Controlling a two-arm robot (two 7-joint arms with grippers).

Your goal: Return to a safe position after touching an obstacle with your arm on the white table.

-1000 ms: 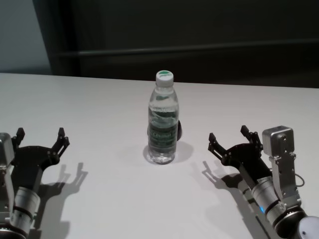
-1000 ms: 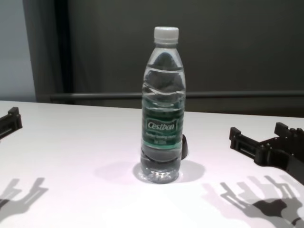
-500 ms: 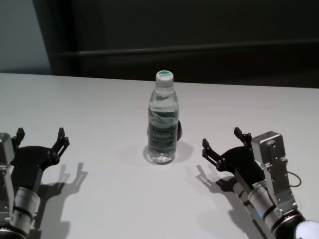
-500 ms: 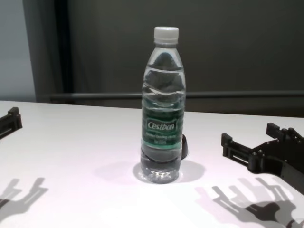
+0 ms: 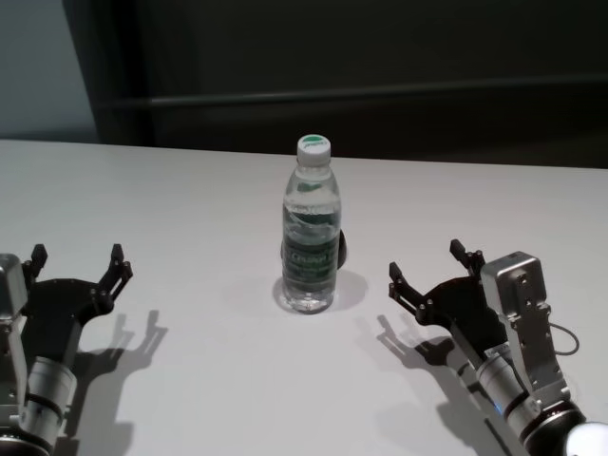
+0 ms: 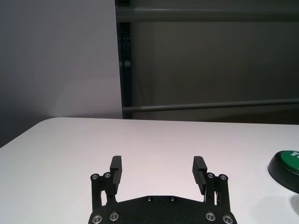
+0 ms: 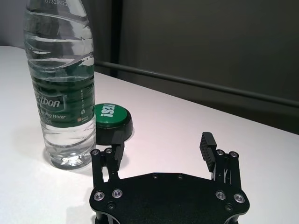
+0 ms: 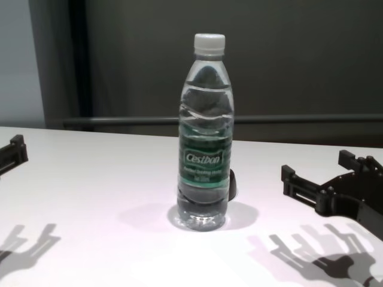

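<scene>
We are holding our left gripper [image 5: 76, 267] at the lower left of the head view and our right gripper [image 5: 427, 268] at the lower right, each with fingers spread and gripping nothing, both hovering over the white table [image 5: 190, 199]. Farther back, at frame center, the water bottle [image 5: 310, 228] is standing upright, apart from both grippers. Just behind its base a green button [image 7: 111, 115] is sitting.

- The bottle [image 5: 310, 232] is clear, with a white cap [image 5: 313, 145] and a green label lettered in white.
- The worktop [image 5: 190, 209] is plain white.
- Both end effectors, left [image 5: 76, 261] and right [image 5: 429, 264], are black.
- The button [image 7: 112, 117] has a green top on a black base.
</scene>
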